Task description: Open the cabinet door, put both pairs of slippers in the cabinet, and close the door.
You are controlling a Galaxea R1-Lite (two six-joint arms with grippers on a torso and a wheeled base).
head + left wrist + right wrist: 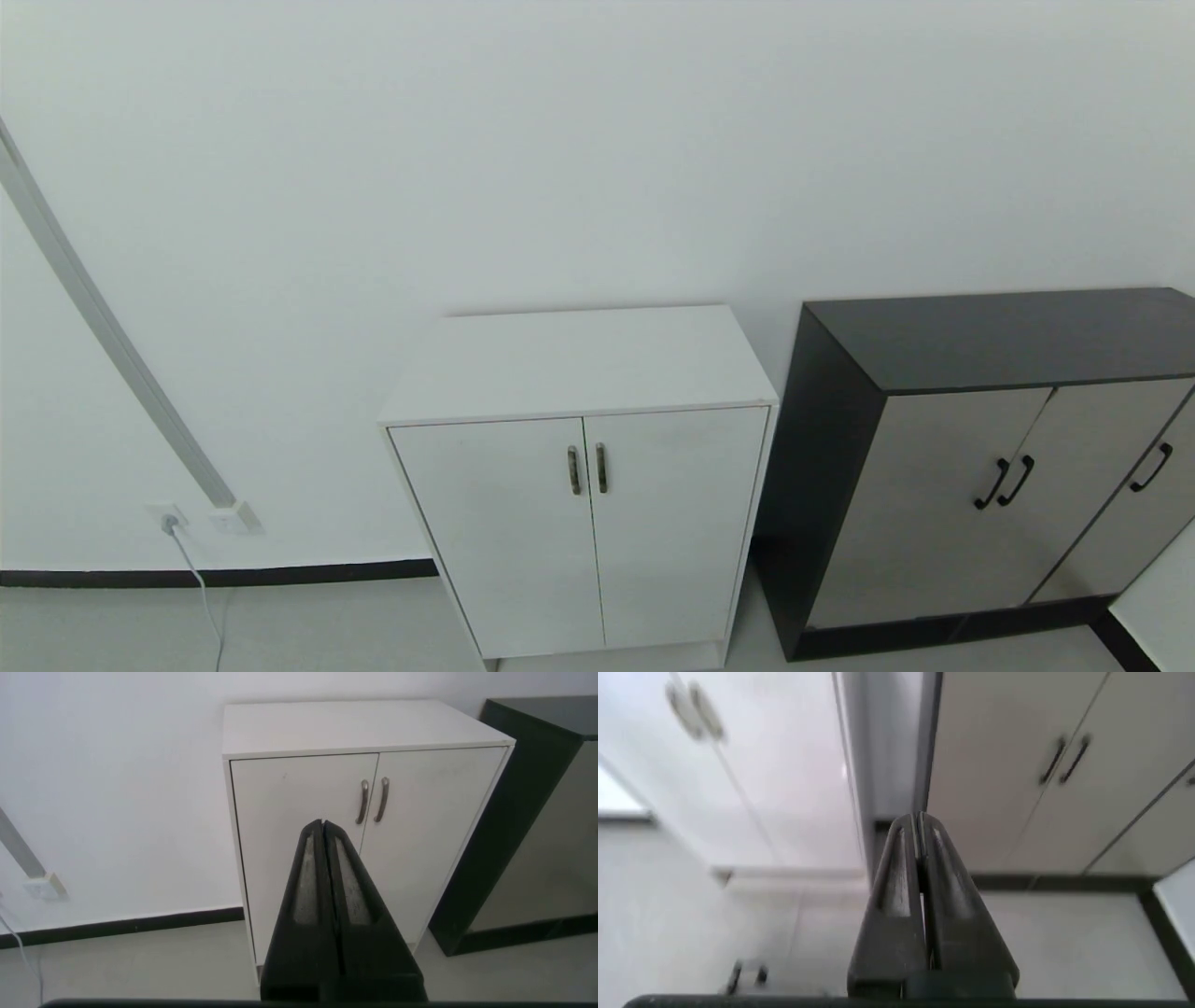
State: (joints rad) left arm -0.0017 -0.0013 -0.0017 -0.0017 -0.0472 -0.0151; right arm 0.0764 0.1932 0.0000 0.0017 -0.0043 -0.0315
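Wall behind | cabinet (504, 532) closed | ahead of left end effector (322, 824), apart

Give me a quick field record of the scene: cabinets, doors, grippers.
white cabinet: against the wall, both doors shut
handles: upright pair where the doors meet
black cabinet: on the white cabinet's right, also shut
left gripper: shut, empty, facing the white cabinet
right gripper: shut, empty, aimed between the two cabinets
task status: door not yet opened
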